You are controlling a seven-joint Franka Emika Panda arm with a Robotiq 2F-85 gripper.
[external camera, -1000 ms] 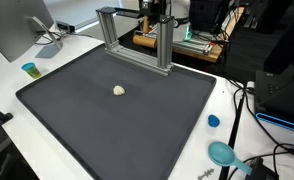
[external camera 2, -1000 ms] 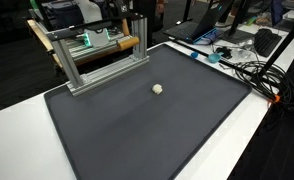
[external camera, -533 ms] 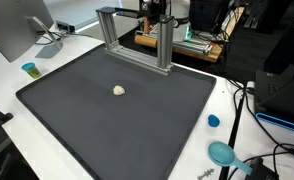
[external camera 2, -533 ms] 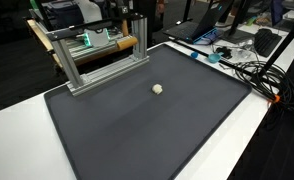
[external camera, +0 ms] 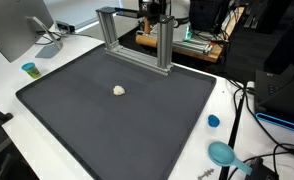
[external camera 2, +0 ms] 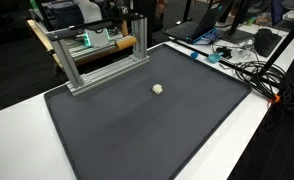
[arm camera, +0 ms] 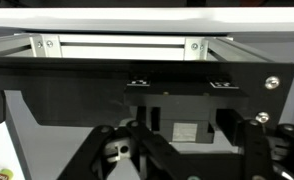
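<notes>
My tool [external camera: 159,11] hangs behind the aluminium frame [external camera: 165,48]; its jaws are apart, but I cannot tell whether it holds anything. The pale lump [external camera: 119,90] lies untouched on the black mat [external camera: 87,125], well apart.

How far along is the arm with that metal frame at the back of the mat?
Done: nothing that shows. The aluminium frame stands upright at the far edge of the black mat, and the small pale lump lies alone mid-mat.
In hand: the gripper faces the frame's top bar in the wrist view, jaws apart around a black block.
Left: any contact or grasp; none has been made yet.
</notes>
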